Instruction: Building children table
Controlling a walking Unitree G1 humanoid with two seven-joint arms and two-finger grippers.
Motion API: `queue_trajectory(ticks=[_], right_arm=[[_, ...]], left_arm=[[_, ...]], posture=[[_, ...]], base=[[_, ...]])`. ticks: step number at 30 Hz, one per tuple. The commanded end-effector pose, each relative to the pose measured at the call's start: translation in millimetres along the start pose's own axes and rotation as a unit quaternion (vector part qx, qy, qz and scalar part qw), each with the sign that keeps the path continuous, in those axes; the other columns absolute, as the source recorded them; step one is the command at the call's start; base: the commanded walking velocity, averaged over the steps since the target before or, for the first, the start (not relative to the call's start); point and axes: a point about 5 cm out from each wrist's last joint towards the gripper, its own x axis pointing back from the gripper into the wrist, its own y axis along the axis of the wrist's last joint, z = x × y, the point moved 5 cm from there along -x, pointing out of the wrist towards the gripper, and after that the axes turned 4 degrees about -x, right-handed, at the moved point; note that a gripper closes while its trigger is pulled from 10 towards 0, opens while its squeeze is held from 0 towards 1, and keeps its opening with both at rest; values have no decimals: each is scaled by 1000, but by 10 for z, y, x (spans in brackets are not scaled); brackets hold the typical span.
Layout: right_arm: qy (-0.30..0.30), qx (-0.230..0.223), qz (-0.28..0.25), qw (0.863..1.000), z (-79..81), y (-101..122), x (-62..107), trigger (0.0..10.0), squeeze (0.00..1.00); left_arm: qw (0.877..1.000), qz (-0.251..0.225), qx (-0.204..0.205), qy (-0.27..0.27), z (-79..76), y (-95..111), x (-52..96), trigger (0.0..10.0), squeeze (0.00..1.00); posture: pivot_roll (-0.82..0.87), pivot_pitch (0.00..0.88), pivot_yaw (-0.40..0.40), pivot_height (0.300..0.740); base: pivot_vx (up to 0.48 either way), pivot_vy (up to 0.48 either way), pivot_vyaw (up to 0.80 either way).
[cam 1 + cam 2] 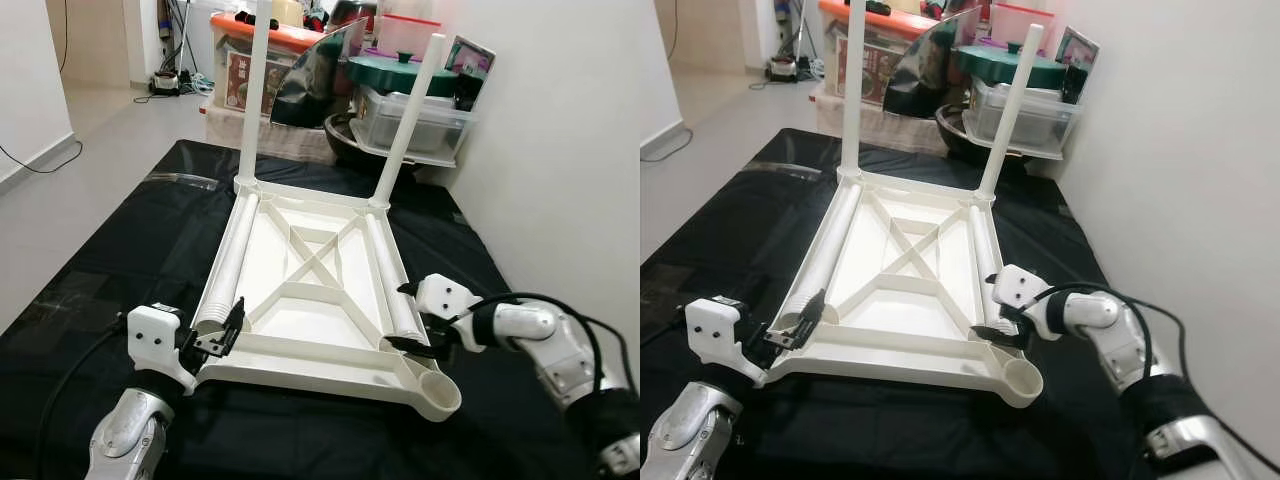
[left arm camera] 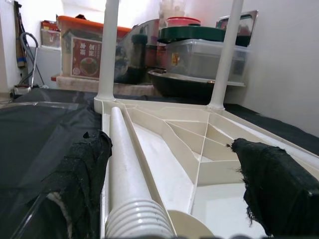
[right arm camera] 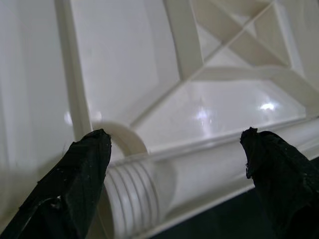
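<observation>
The white children's tabletop (image 1: 305, 290) lies upside down on a black sheet (image 1: 110, 250) spread over a work table, its ribbed underside up so that the corner sockets are open to receive legs. Two legs already stand upright in the far sockets: the far left leg (image 1: 253, 90) and the far right leg (image 1: 408, 120). At the near left, the left pincer (image 1: 222, 335) sits at the threaded end of a loose left leg (image 1: 225, 265) that lies flat along the left side of the tabletop; its black fingers (image 2: 82, 174) are spread on either side of that end, not yet closed on it, probably so the leg can be taken up near its thread. On the right, a loose right leg (image 1: 392, 285) lies the same way along the right side, and the right pincer (image 1: 412, 318) hovers with fingers parted over its ribbed end, though whether they touch it is hard to tell. The empty near right socket (image 1: 437, 388) waits just beside. Storage boxes (image 1: 400, 110) crowd the far wall.
</observation>
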Motion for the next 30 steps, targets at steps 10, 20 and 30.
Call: queue_trajectory(ticks=[10,20,30], right_arm=[[67,11,62,996,76,-238,140,10000,0],[-4,2,96,995,-32,-330,-51,10000,0],[-212,-37,84,973,-421,-289,-39,2078,0]], left_arm=[[1000,-1,5,-6,-40,-14,-20,10000,0],[1000,-1,5,-6,-62,-16,-33,10000,0],[1000,1,4,-6,-53,-22,-11,10000,0]], posture=[[103,0,-195,740],[109,0,-204,740],[110,0,-201,740]], base=[[0,0,0],[0,0,0],[0,0,0]])
